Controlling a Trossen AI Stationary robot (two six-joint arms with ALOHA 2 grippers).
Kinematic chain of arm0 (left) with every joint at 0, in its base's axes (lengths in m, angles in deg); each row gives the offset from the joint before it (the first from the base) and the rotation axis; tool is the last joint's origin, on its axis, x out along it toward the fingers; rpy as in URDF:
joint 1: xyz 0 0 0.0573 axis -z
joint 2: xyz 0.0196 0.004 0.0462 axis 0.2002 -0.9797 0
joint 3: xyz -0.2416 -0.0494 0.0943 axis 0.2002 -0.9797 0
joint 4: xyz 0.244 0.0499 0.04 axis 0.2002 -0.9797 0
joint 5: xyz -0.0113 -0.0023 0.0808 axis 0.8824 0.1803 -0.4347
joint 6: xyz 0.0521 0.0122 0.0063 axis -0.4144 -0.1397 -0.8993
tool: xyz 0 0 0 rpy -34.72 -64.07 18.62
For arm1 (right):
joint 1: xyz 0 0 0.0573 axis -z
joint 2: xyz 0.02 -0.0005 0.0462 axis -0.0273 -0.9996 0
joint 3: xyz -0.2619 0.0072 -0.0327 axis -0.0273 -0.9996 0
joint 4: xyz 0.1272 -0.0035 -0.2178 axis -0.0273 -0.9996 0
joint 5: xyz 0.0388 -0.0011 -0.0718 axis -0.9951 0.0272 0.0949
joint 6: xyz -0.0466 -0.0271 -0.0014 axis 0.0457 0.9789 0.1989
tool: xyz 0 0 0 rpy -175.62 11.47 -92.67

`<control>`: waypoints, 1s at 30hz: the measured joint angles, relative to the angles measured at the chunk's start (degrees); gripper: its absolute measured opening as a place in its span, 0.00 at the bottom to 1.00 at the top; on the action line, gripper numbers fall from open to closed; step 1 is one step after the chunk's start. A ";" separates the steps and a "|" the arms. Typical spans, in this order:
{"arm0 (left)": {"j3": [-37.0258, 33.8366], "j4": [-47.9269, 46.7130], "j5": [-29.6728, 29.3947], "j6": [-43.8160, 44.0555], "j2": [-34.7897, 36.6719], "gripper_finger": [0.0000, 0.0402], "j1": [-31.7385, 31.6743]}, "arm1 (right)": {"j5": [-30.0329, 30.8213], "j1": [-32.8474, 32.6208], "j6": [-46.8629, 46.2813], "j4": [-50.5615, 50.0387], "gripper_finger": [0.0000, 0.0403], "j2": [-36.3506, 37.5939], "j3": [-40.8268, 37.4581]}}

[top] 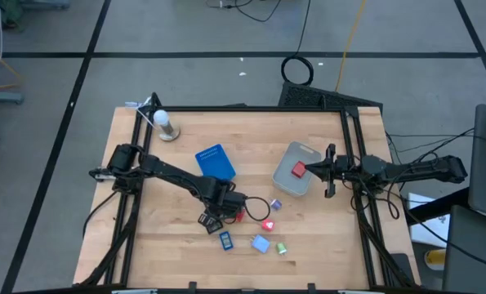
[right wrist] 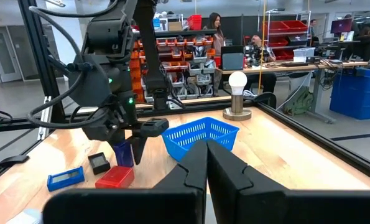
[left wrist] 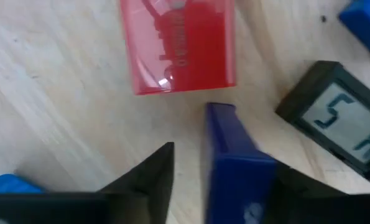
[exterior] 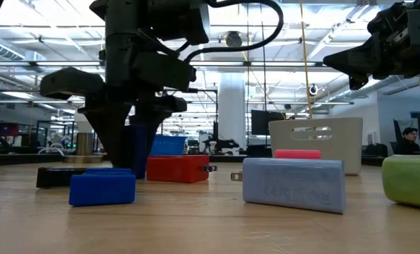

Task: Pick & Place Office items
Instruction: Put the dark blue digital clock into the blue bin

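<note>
Small office items lie near the table's near middle: a red case (top: 238, 215), a black display piece (top: 208, 219), a blue block (top: 225, 240), a light blue plug-in charger and a green piece (top: 281, 248). My left gripper (top: 219, 207) points down among them, open. A dark blue piece (left wrist: 231, 158) stands upright between its fingers, with the red case (left wrist: 178, 46) and black display piece (left wrist: 337, 124) just beyond. My right gripper (top: 327, 171) is shut and empty, hovering beside the clear tub (top: 285, 181), which holds a red item (top: 298, 169). My left gripper comes from above, pointing down, with the dark blue piece (left wrist: 234, 180) between its fingers. The piece lies against one finger (left wrist: 300, 186); a gap shows between it and the other finger (left wrist: 150, 180). Whether its lower end rests on the table, I cannot tell.
A blue mesh tray (top: 216, 162) lies just beyond the left gripper. A white bulb on a round base (top: 165, 124) stands near the far left corner. A pink-red piece (top: 267, 224) and a lavender piece (top: 276, 205) lie right of the cluster. Bare wood shows at the table's near left.
</note>
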 joint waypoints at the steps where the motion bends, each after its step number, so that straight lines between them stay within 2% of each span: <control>1: 0.00 0.00 0.00 -0.09 0.00 0.37 0.20 | 0.00 0.00 0.00 0.00 0.00 0.00 0.00; 8: 0.58 -0.03 -0.04 0.83 0.00 0.12 1.03 | 0.00 0.00 0.00 -0.02 0.00 0.00 0.01; 14: 2.86 -0.85 1.35 1.27 0.14 0.12 1.09 | 0.00 0.00 0.00 -0.02 0.00 0.00 0.00; 18: 3.82 -0.74 1.31 2.28 2.67 0.14 1.09 | 0.00 0.00 0.00 -0.04 0.00 0.00 0.00; 23: 3.82 -0.86 1.25 2.66 10.04 0.14 0.29 | -0.09 0.02 -0.01 -0.16 0.00 0.02 0.00; 30: 2.08 -0.18 0.70 4.48 25.11 0.12 -1.75 | -0.15 0.01 -0.98 -0.22 0.00 -0.07 0.01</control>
